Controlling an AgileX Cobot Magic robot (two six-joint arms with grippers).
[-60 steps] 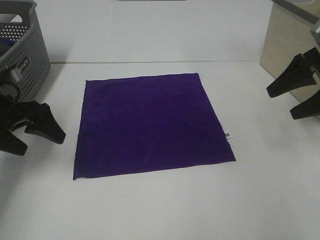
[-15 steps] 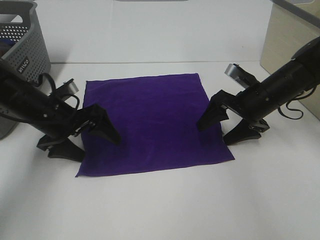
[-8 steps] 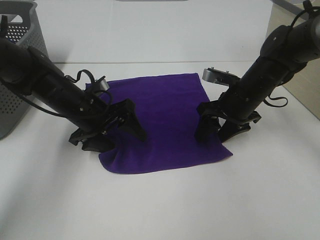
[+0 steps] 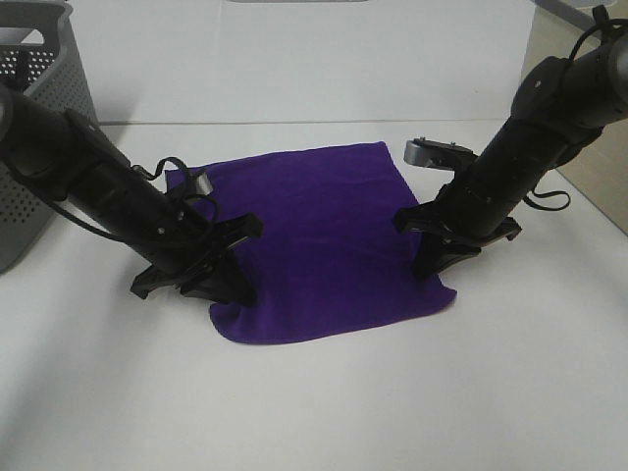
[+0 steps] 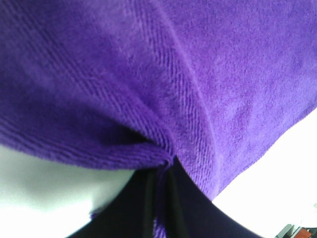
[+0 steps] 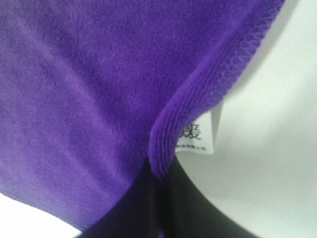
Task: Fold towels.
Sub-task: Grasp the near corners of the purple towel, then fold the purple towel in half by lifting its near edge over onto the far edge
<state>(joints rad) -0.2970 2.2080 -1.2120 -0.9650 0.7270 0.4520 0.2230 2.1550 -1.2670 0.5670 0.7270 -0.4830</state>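
Note:
The deep purple towel (image 4: 324, 245) lies on the white table in the exterior view, bunched along its near left edge. My left gripper (image 4: 231, 289) is shut on the towel's left edge near the front corner; the left wrist view shows the plush cloth (image 5: 148, 89) pinched between the black fingers (image 5: 148, 208). My right gripper (image 4: 432, 263) is shut on the towel's right edge. The right wrist view shows the stitched hem (image 6: 198, 104) pinched at the fingers (image 6: 148, 208) and the small white tag free beside it.
A grey perforated basket (image 4: 44, 118) stands at the far left of the table. A beige box (image 4: 574, 108) stands at the far right, behind the right arm. White table (image 4: 324, 412) stretches in front of the towel.
Both arms came in from the sides and closed on the towel's left and right edges. The left front corner has been dragged inward and bunched.

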